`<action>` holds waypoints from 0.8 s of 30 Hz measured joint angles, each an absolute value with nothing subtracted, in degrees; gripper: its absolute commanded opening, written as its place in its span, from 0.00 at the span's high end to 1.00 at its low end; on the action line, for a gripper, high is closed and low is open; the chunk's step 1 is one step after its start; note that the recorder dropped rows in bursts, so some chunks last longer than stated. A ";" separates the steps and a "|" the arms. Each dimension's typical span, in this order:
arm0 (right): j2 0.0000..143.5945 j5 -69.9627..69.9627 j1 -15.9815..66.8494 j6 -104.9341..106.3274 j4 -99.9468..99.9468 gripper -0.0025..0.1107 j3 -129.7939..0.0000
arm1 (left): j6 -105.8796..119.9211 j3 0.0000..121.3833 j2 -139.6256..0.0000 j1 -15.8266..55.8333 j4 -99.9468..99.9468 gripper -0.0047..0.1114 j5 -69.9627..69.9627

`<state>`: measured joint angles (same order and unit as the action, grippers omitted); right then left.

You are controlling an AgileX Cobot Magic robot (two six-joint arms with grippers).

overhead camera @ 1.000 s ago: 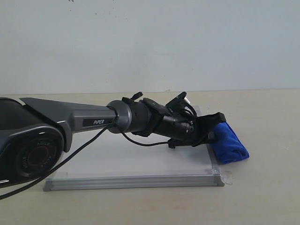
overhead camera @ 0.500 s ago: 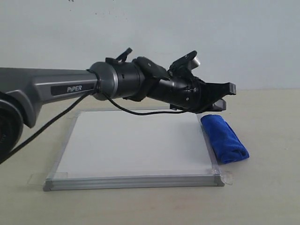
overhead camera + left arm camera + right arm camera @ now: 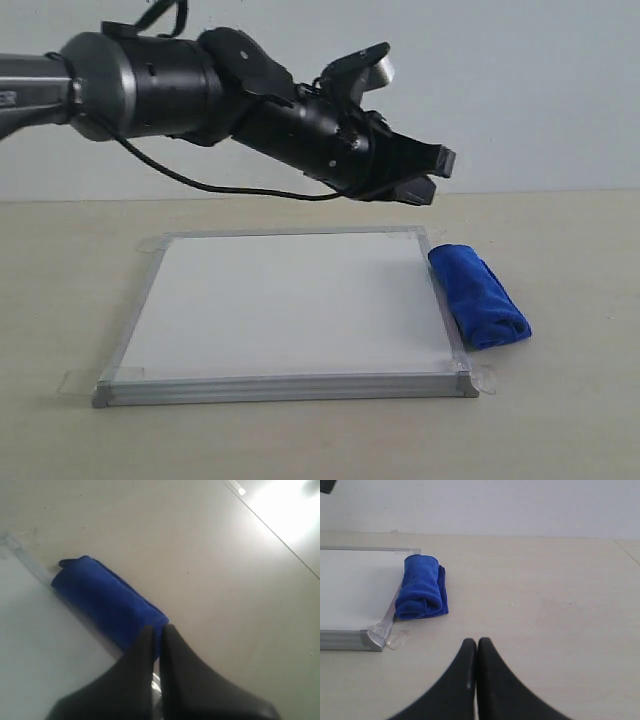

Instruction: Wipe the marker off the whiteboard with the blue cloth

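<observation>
Blue cloth (image 3: 480,297) lies rolled against the whiteboard (image 3: 280,300)'s right frame. Left gripper (image 3: 437,176) hangs above the board's far right corner, jaws closed, empty; right gripper (image 3: 477,642) jaws closed too.

A beige tabletop (image 3: 560,420) meets a plain pale wall (image 3: 520,90).

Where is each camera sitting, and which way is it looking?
Exterior view: off the arms, looking low across the table toward a pale wall, at the whiteboard and blue cloth; the left arm and left gripper show above the board.
Left wrist view: on the left wrist, looking down past its closed fingers at the cloth and the board's edge.
Right wrist view: on the right wrist, low over the table, facing the cloth and a board corner; the right gripper shows, closed.
Shared: all three see the cloth beside the board's frame.
</observation>
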<state>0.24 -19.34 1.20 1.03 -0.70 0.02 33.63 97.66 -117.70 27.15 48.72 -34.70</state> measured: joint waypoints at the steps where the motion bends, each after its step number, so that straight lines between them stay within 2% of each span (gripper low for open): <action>1: 0.24 -19.34 1.20 1.03 -0.70 0.98 0.02 | 34.11 95.71 -116.38 26.65 48.72 0.93 -34.55; 7: 0.24 -19.34 1.20 1.03 -0.70 0.98 0.02 | 37.71 82.89 -105.09 23.32 48.33 0.93 -30.43; 15: 0.24 -19.34 1.20 1.03 -0.70 0.98 0.02 | 40.76 63.76 -86.56 21.22 48.01 0.93 -15.94; 19: 0.24 -19.34 1.20 1.03 -0.70 0.98 0.02 | 41.29 52.31 -71.26 21.22 46.71 0.93 -8.58; 24: 0.24 -19.34 1.20 1.03 -0.70 0.98 0.02 | 41.40 46.66 -52.82 21.22 44.52 0.93 -11.37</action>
<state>0.24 -19.34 1.20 1.03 -0.70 0.02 41.40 46.66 -52.82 21.22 44.52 -11.37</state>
